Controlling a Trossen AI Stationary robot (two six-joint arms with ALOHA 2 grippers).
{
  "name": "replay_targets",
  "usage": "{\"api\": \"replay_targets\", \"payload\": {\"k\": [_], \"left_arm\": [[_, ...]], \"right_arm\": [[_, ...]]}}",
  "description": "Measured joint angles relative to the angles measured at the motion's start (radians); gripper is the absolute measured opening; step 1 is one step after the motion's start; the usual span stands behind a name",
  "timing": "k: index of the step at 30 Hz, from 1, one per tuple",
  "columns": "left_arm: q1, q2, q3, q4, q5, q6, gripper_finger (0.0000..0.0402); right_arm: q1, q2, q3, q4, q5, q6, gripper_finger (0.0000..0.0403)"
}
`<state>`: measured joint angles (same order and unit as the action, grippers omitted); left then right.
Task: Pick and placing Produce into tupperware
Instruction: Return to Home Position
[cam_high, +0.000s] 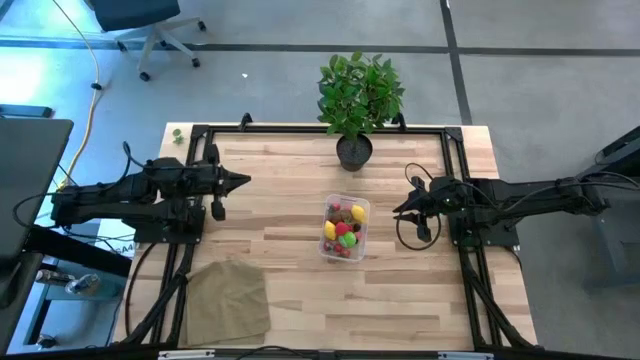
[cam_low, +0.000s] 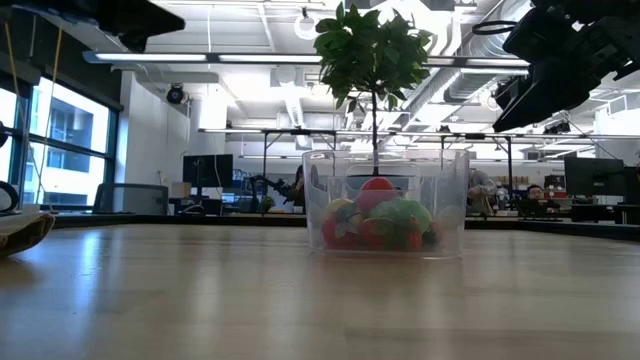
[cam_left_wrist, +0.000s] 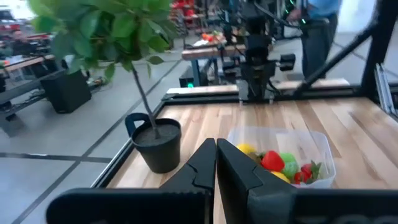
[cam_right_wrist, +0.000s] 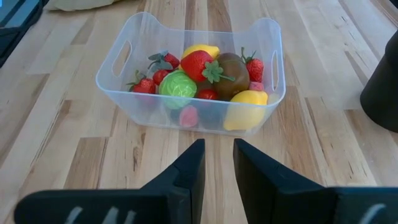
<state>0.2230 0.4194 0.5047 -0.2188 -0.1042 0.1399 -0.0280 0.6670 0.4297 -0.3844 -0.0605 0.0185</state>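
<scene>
Open office room: grey floor (cam_high: 520, 90), exposed ceiling pipes, desks and monitors seen beyond the table in the low view. One light wooden plank table (cam_high: 300, 290) with black frame.

Two dark arms are raised above the table. The left gripper (cam_high: 240, 182) is held over the table's left side, well apart from the container, fingers pressed together. The right gripper (cam_right_wrist: 217, 152) is held near the container, pointed at it, fingers slightly apart, nothing between them.

One leafy green plant in a black pot (cam_high: 358, 95) at the far edge. One flat tan cloth (cam_high: 228, 300) at the near left corner.

One clear rectangular plastic container (cam_right_wrist: 143, 102) at table centre. Toy produce (cam_right_wrist: 198, 65) is piled inside: two yellow lemons, one green leafy piece, one brown piece, at least four red strawberries.
</scene>
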Motion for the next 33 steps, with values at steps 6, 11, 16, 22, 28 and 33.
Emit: {"api": "replay_targets", "payload": {"k": [6, 11, 16, 22, 28, 33], "left_arm": [[0.000, -0.078, -0.056, -0.001, -0.028, -0.039, 0.0005], [0.000, -0.127, -0.074, -0.027, -0.043, -0.040, 0.0005], [0.000, -0.188, -0.076, -0.075, -0.051, -0.041, 0.0005], [-0.001, -0.246, -0.076, -0.110, -0.051, -0.039, 0.0005], [-0.001, -0.316, -0.076, -0.172, -0.077, -0.035, 0.0005], [0.000, -0.360, -0.076, -0.204, -0.081, -0.039, 0.0005]], "right_arm": [[0.000, 0.000, 0.000, 0.000, 0.000, 0.000, 0.0073], [0.000, 0.000, 0.000, 0.000, 0.000, 0.000, 0.0073], [0.000, 0.000, 0.000, 0.000, 0.000, 0.000, 0.0073], [0.000, 0.000, 0.000, 0.000, 0.000, 0.000, 0.0073], [0.000, 0.000, 0.000, 0.000, 0.000, 0.000, 0.0073], [0.000, 0.000, 0.000, 0.000, 0.000, 0.000, 0.0073]]}}
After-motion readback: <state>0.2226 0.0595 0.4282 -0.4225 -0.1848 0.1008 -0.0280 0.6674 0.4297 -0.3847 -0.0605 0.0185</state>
